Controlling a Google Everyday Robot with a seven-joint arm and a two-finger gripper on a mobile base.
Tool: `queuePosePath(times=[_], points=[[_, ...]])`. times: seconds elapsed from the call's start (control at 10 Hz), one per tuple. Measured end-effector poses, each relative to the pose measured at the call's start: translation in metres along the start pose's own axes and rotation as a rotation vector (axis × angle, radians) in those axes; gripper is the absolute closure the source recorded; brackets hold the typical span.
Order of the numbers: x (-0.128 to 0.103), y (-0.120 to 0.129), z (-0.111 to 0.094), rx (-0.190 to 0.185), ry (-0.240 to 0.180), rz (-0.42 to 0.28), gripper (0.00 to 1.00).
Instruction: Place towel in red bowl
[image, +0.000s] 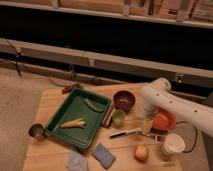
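Your wooden worktop (122, 146) fills the lower half of the view. The white arm (172, 104) comes in from the right and bends down over its right side. On the left sits the green tray (70, 107), with a yellow piece (73, 122) and a green piece (94, 105) lying in it. Just beyond the tray's right corner stands the dark red bowl (124, 100). The orange-red bowl (164, 120) sits further right, partly under the arm. The white cup (173, 144) stands in front of that bowl, and the green cup (118, 117) is just in front of the dark red one. Your towel (77, 161) lies crumpled at the front edge, below the tray and well apart from both bowls, with the blue sponge (103, 155) just beside it. The claw (147, 125) hangs at the orange-red bowl's left rim, fingers spread, grasping nothing. An apple (142, 153) and a metal cup (36, 131) sit near the front, and a dark-handled utensil (125, 133) lies beside the claw.
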Motion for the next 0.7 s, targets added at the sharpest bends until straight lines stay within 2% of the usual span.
queuePosePath(times=[0.3,0.7], points=[[-0.005,0.004,0.021,-0.037,-0.002,-0.003,0.2],[-0.007,0.004,0.031,-0.071,0.009,-0.022,0.2]])
